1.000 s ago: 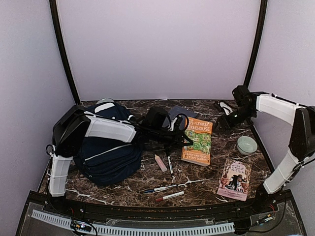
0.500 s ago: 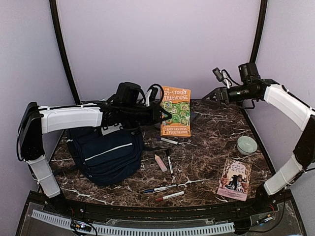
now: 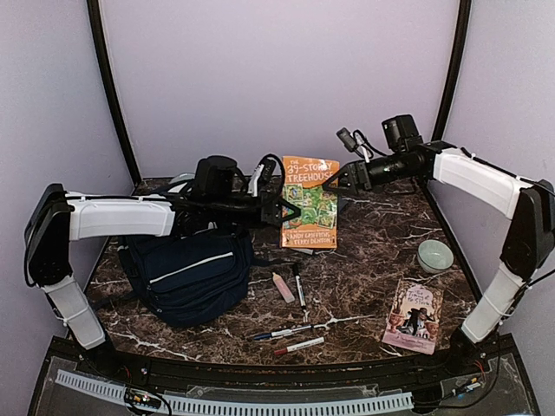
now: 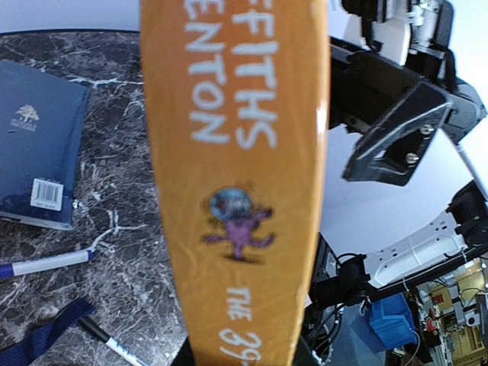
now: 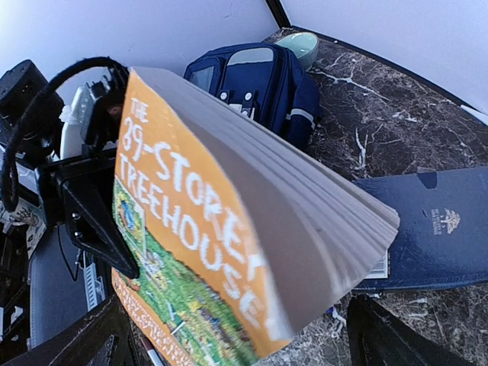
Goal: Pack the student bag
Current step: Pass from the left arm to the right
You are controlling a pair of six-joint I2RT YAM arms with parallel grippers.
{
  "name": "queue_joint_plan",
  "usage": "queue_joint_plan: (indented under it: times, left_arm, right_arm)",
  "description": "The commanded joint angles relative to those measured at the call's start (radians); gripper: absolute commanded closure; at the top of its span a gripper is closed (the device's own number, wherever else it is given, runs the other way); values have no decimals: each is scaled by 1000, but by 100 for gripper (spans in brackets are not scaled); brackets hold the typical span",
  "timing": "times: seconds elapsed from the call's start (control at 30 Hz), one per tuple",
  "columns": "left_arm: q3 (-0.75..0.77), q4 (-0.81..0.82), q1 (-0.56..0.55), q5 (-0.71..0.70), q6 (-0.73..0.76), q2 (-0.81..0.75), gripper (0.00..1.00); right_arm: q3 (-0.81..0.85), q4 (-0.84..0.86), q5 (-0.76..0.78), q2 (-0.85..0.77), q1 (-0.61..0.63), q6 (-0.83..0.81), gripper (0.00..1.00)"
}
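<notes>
Surface: dark marble table (image 3: 373,260) with white veins is sitting between pale lilac walls.
Left pincer (image 3: 282,208): it is clamping the lower left edge of the orange paperback (image 3: 310,204) and holding it upright, clear of the marble.
Right pincer (image 3: 341,180): its jaws are gaping wide at the paperback's upper right corner, with the pages sitting between the fingers (image 5: 76,335) and daylight showing on one side, so nothing is being squeezed.
Student bag (image 3: 186,273): it is lying flat on the marble, below and to the left of the left pincer, under that arm, and well apart from the right pincer, beyond the paperback.
Bag's heading: its long axis is running from the back wall toward the near edge, with the grey-patched top end pointing at the wall and the white-striped front facing up.
Navy hardcover (image 4: 38,145): it is lying flat on the marble beneath the raised paperback.
</notes>
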Motion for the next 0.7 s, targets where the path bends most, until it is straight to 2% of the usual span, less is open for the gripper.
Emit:
queue_joint_plan:
  times: [0.0,0.1,0.2,0.37,0.5,0.67]
  left_arm:
    - [-50,324,-3,101,-40,-103,100]
    - [-84,429,-3,128,-63,-106,100]
    - [-114,513,-3,135,-83,-104,100]
    - [-168,644,5,124,-126,-84,100]
    - [-187,715,8,121,-167,-63,100]
    - [-191,721,8,117,-175,-51,100]
  right_arm:
    - [-46,75,-4,6,15,44,0]
    - [-73,94,-47,0,16,54,1]
    - [-101,124,-192,-6,15,71,4]
    - [-197,320,-334,-51,17,218,13]
    - [-255,445,-394,-77,22,323,21]
    - [-284,526,-410,-97,24,397,32]
